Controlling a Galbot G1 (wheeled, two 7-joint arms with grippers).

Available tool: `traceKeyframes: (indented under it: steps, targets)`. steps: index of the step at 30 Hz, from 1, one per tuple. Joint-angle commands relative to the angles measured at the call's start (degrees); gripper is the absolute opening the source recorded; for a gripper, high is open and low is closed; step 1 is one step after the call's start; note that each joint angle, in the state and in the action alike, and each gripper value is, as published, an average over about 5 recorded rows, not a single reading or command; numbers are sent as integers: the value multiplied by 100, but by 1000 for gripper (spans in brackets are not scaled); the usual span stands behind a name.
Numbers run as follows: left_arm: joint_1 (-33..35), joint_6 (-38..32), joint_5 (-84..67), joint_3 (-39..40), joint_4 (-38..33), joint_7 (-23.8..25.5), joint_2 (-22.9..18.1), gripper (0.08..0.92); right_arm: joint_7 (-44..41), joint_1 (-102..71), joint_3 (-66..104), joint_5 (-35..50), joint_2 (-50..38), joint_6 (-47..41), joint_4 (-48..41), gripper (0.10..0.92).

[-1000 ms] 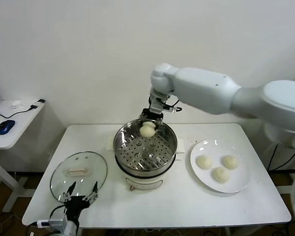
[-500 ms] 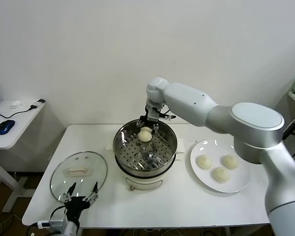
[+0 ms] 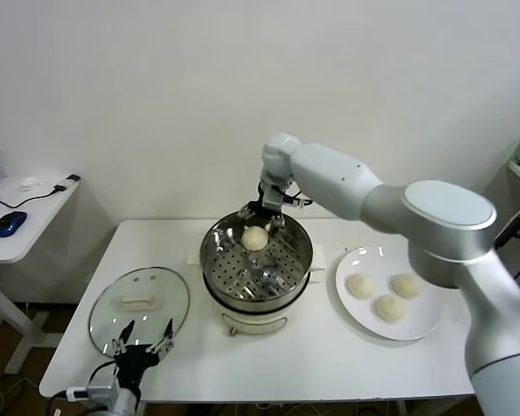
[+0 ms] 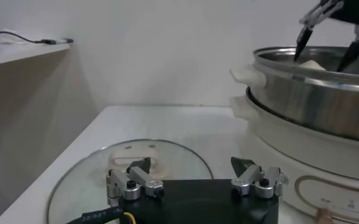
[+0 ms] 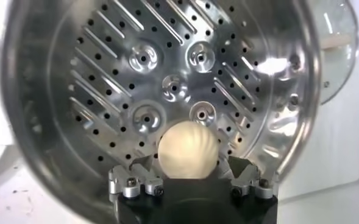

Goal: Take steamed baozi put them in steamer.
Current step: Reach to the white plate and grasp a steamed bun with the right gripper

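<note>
Round cream-white pleated baozi (image 5: 187,149) lying on perforated tray of shiny stainless-steel steamer (image 3: 218,251), between spread, non-gripping jaws of right gripper (image 3: 263,214). Left gripper (image 4: 195,181) hovering beside round glass lid (image 3: 139,300), jaws parted.

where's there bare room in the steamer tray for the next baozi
Most of the steamer tray is bare: the whole near half and both sides. Only the far edge is crowded, where one baozi sits with the right hand open over it. Three baozi wait on the plate. The left hand is parked by the glass lid.
</note>
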Motion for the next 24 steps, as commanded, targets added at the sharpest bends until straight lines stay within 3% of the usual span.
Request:
traceKeyframes:
  steps: [1, 3, 8, 15, 19, 24]
  targets:
    - [-2, 6, 20, 6, -51, 5, -6, 823, -405, 1376, -1266, 2715, -1062, -1184, 1341, 823]
    - [-10, 9, 21, 15, -55, 8, -6, 823, -296, 1771, -1816, 3184, -1608, -1890, 1799, 823]
    - [-43, 17, 28, 42, -35, 11, -4, 823, 165, 2410, -2883, 3150, -2846, -3723, 2511, 823]
    - [-63, 16, 32, 44, 27, 9, 4, 823, 485, 2651, -3896, 3827, -3679, -5572, 3888, 823]
    - [-47, 2, 26, 25, 59, 7, 8, 823, 789, 1829, -3489, 3945, -3992, -6089, 4109, 823]
    - [-4, -1, 29, 3, 70, 19, 16, 823, 863, 388, -2350, 3161, -4224, -6232, 3448, 823]
